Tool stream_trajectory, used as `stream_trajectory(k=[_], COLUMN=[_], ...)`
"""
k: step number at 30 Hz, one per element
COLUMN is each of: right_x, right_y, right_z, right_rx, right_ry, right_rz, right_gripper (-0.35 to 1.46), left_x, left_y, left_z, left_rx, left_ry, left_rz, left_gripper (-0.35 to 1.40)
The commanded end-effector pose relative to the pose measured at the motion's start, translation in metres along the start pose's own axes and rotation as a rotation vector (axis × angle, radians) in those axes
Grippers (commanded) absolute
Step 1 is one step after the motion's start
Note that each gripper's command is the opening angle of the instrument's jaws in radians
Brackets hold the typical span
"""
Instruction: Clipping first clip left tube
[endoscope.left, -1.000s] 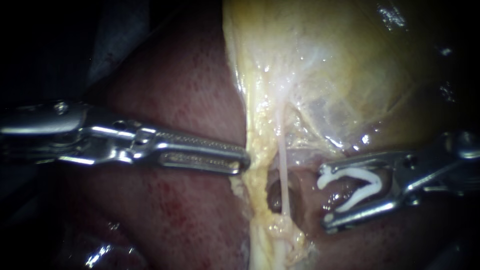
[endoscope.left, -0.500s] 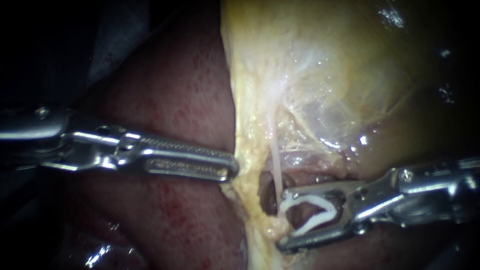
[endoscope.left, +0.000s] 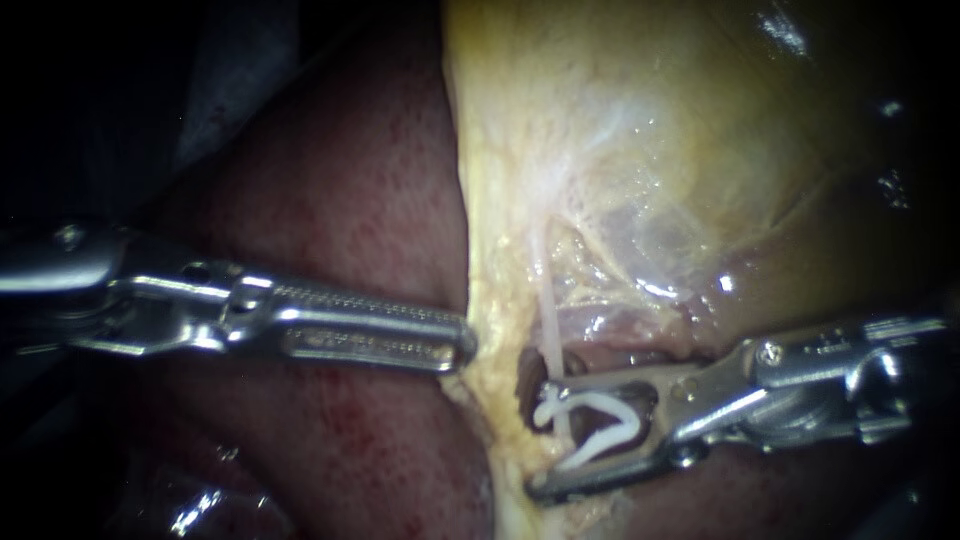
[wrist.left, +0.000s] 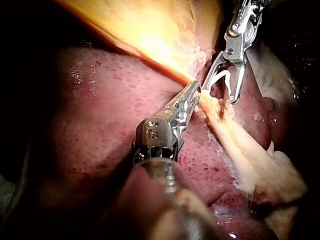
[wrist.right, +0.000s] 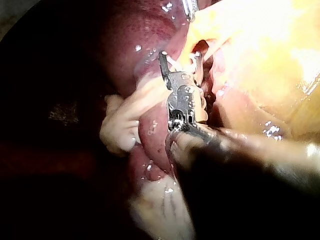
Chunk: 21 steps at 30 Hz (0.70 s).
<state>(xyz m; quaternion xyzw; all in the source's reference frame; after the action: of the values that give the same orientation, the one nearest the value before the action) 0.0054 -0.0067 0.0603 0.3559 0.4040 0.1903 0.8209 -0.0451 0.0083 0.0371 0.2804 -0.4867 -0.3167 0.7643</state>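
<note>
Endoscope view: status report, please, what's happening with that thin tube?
Left instrument shut on yellow tissue. Right instrument holds open clip astride tube. Nothing in the way.

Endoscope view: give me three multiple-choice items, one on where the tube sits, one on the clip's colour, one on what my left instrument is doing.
1. The thin pale tube runs:
A. between the open legs of the clip
B. along the left instrument's shaft
C. well clear of both instruments

2. The clip is:
A. blue
B. white
C. gold

3. The left instrument is:
A. wide open, touching nothing
B. carrying a second clip
C. closed on the edge of the yellowish tissue

Answers:
1 A: the tube crosses the mouth of the clip, which the right instrument carries.
2 B: it shows white against the steel.
3 C: its tip meets that edge with no gap showing.
</note>
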Motion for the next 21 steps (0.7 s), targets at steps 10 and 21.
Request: stream_trajectory(k=[10, 21], right_x=[0.0006, 0.0013], right_y=[0.0000, -0.0001], right_z=[0.0021, 0.0032], right_rx=[0.021, 0.040], right_ry=[-0.015, -0.027], right_rz=[-0.003, -0.005], right_gripper=[0.55, 0.54], left_x=[0.0000, 0.0000], left_y=[-0.0002, -0.0001], left_z=[0.0000, 0.0001], left_rx=[0.000, 0.000], left_ry=[-0.001, -0.001], left_rz=[-0.001, -0.001], left_gripper=[-0.13, -0.13])
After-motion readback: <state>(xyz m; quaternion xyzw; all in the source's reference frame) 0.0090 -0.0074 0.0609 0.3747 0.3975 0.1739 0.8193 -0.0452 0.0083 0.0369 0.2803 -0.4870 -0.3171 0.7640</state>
